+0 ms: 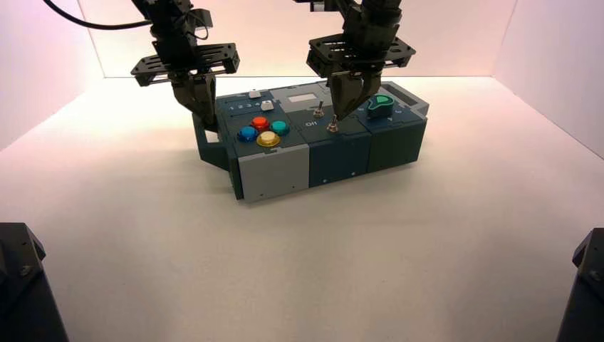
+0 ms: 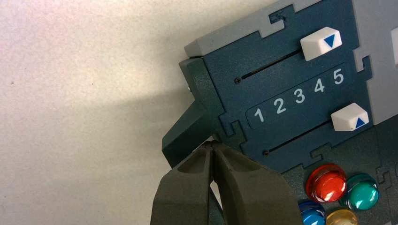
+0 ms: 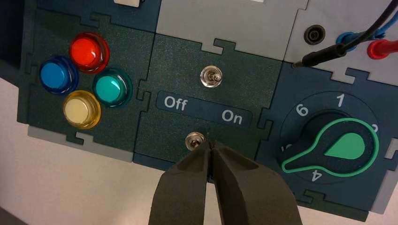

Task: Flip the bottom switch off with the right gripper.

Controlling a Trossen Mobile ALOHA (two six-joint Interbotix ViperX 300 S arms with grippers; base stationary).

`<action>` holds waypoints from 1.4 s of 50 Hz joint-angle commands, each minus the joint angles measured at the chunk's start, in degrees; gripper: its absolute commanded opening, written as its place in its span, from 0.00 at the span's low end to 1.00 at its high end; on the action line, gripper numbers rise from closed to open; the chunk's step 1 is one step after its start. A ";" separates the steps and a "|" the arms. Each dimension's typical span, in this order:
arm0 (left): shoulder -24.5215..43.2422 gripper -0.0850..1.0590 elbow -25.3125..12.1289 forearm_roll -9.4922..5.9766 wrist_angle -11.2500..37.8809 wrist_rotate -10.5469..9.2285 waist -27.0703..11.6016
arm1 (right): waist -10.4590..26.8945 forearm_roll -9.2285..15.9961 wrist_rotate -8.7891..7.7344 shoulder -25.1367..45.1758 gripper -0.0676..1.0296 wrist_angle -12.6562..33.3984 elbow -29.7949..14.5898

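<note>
— How are the right gripper (image 3: 211, 146)'s fingers?
— Clenched together, tips beside the bottom switch (image 3: 195, 140), low centre of the right wrist view.
— And what contains the switch?
— The box (image 1: 335, 146), upper middle of the high view; left gripper (image 2: 212, 145), fingertips closed, at its left end.

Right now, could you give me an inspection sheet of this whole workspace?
Surface: pale table, nothing seen spilled
Job's things: bottom switch, silver, beside the "Off" and "On" lettering
Clutter: nothing seen loose
Right gripper: shut, tips at the bottom switch
Left gripper: shut, idle at the box's left end
Cables: black wire and blue wire at the box; red plug
Surroundings: pale walls
</note>
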 commanded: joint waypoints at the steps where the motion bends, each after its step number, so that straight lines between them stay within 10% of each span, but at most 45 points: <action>1: 1.23 0.05 0.44 0.18 -0.35 0.88 -0.53 | 1.93 1.05 0.26 -0.79 0.04 -0.09 -1.49; 45: -1.93 0.05 0.70 0.44 1.93 0.88 -0.53 | 2.37 0.00 0.88 -4.04 0.04 3.87 -1.76; 70: -11.43 0.05 -1.85 2.11 12.04 3.08 0.53 | 1.14 0.18 0.00 -10.99 0.04 13.89 -1.67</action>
